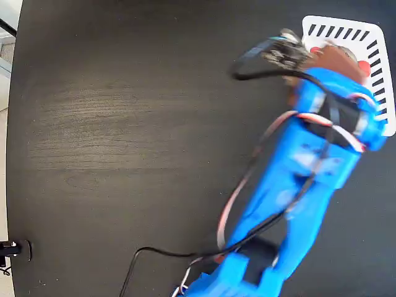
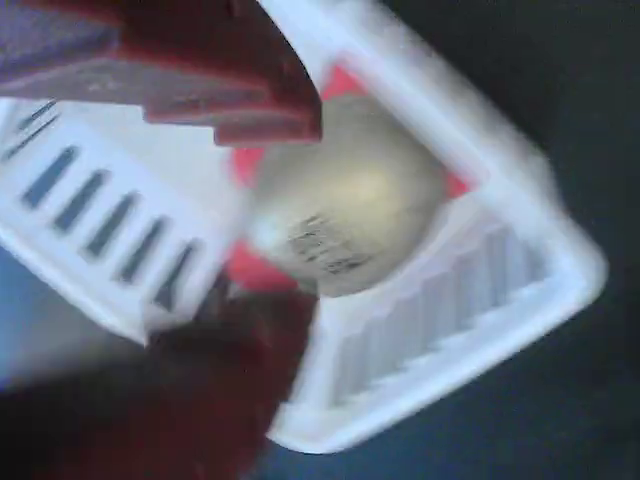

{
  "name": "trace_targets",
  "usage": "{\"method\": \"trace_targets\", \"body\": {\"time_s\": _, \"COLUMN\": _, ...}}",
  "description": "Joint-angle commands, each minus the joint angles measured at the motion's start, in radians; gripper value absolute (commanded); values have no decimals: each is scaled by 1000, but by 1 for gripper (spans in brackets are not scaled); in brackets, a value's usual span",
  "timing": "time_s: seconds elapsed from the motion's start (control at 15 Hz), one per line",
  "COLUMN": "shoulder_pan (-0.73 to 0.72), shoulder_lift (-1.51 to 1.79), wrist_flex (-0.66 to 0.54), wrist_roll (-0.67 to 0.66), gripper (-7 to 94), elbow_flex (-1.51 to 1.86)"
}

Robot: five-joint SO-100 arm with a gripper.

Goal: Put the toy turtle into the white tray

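Materials and finishes on the table

The toy turtle (image 2: pixel 350 195) has a smooth, shiny beige-gold shell that looks like plastic, with coral-red parts at its edge. The white tray (image 2: pixel 470 300) seems to be matt moulded plastic, though the wrist view is blurred. The table (image 1: pixel 124 124) is dark and matt, with a faint wood grain. The arm (image 1: pixel 309 173) is bright blue plastic, rather smooth, and the fingers (image 2: pixel 200 70) are dark red plastic.

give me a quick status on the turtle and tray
Gripper open, over the tray. Turtle sitting inside the tray. Nothing in the way.
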Motion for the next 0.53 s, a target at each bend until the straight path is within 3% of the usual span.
{"method": "trace_targets", "body": {"time_s": 0.0, "shoulder_pan": -118, "shoulder_lift": 288, "wrist_flex": -164, "wrist_roll": 34, "gripper": 0, "elbow_flex": 334}}
{"method": "trace_targets", "body": {"time_s": 0.13, "shoulder_pan": -252, "shoulder_lift": 457, "wrist_flex": -344, "wrist_roll": 23, "gripper": 0, "elbow_flex": 632}}
{"method": "trace_targets", "body": {"time_s": 0.33, "shoulder_pan": -385, "shoulder_lift": 569, "wrist_flex": -477, "wrist_roll": 21, "gripper": 0, "elbow_flex": 890}}
{"method": "trace_targets", "body": {"time_s": 0.47, "shoulder_pan": -459, "shoulder_lift": 681, "wrist_flex": -661, "wrist_roll": -6, "gripper": 0, "elbow_flex": 1178}}
